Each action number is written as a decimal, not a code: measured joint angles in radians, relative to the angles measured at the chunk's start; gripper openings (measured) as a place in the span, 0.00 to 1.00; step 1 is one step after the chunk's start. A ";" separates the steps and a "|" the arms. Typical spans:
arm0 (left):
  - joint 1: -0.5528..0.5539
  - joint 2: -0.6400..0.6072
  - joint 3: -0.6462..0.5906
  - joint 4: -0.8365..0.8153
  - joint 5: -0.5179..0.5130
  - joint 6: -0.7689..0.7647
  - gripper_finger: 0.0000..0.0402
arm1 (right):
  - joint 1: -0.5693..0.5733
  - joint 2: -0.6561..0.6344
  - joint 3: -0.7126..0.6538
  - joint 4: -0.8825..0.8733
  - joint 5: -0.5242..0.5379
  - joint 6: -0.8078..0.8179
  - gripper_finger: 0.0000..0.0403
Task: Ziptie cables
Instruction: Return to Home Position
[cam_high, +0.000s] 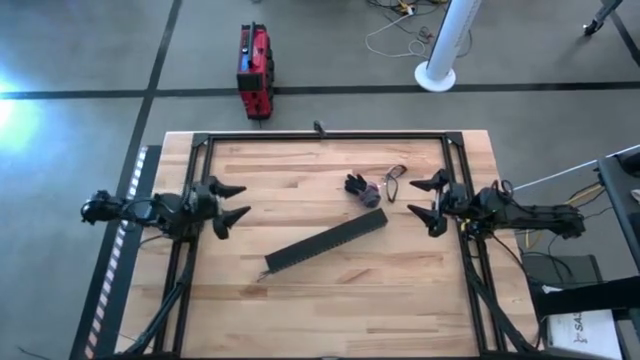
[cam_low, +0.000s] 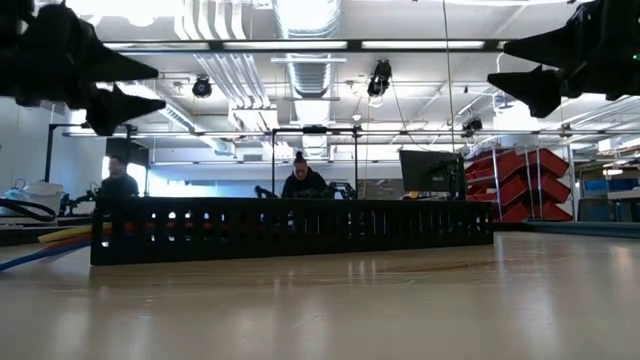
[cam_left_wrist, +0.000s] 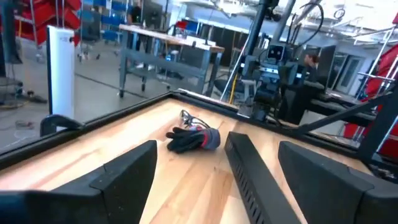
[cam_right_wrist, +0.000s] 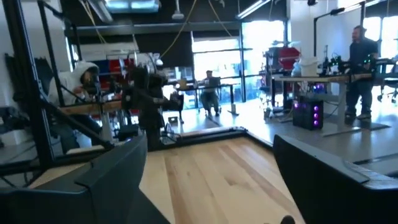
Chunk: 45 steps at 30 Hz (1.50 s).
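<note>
Counter (cam_high: 300, 300): duct (cam_high: 325, 244) diagonal at centre | cables: ends visible, sticking out at duct's left end; soft, light | left hand (cam_high: 244, 200): wide, empty | right hand (cam_high: 412, 197): wide, empty | grasp: stiff duct, mid-length

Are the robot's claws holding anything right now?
No, nothing is held. The left gripper and the right gripper are both open and empty.

The left arm reaches in from the left side, stretched level, and its left gripper (cam_high: 240, 200) points toward the middle with its two fingers (cam_left_wrist: 127, 174) spread wide apart, holding nothing. The right arm mirrors it from the right side, and the right gripper (cam_high: 418, 197) faces inward with its fingers (cam_right_wrist: 118, 177) likewise spread and bare.
</note>
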<state>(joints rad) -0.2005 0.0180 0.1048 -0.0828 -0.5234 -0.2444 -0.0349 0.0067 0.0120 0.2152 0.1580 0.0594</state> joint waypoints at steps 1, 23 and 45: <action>0.000 -0.003 -0.029 0.037 0.001 0.010 0.80 | 0.000 -0.004 0.000 -0.001 0.001 -0.003 0.82; -0.001 0.051 -0.089 0.176 0.043 -0.053 0.79 | 0.000 0.028 0.000 -0.045 0.000 -0.033 0.17; -0.001 0.170 -0.089 0.177 0.044 -0.053 0.80 | 0.000 0.028 -0.001 -0.046 0.001 -0.008 0.12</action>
<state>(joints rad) -0.2020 0.1885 0.0162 0.0946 -0.4798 -0.2977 -0.0349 0.0345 0.0109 0.1692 0.1589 0.0517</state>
